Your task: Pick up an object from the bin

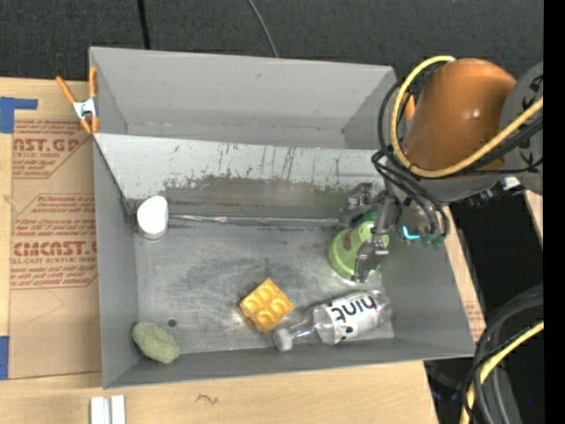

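My gripper (368, 256) is low at the right side of the bin, directly over a round green thing (344, 251) that lies against the right wall. One finger (372, 254) rests on or just above its top. Just below it lies a clear plastic bottle (340, 317) on its side, with a white label and its cap pointing left. A yellow waffle-shaped block (266, 305) lies to the left of the bottle's neck.
A white cylinder (152, 216) stands at the far left by the wall. A green-grey lump (156, 342) lies in the front left corner. The arm's orange dome and cables hang over the bin's right rim.
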### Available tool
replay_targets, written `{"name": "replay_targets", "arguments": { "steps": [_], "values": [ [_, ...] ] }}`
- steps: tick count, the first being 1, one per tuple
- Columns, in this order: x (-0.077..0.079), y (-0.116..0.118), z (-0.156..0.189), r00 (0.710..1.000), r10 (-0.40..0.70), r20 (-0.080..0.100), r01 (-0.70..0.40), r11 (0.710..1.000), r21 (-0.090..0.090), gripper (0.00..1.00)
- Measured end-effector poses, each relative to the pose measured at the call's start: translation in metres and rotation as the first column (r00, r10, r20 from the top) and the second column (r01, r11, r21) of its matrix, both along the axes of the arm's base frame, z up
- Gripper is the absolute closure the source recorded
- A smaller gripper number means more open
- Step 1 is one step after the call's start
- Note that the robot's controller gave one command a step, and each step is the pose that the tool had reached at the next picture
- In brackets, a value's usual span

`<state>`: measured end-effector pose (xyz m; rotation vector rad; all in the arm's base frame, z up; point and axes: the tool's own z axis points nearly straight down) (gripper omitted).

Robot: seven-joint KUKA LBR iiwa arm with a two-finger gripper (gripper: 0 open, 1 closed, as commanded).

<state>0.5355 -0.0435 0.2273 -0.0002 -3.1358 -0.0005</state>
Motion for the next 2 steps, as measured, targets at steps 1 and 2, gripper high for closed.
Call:
{"name": "replay_targets", "arguments": {
  "steps": [1,2],
  "values": [
    [0.002,0.000,0.004,1.000,0.001,0.008,-0.001,1.000,-0.001,0.00],
    [-0.029,-0.003,-0.084,0.996,0.091,0.011,-0.091,0.996,-0.001,0.00]
  ]
}}
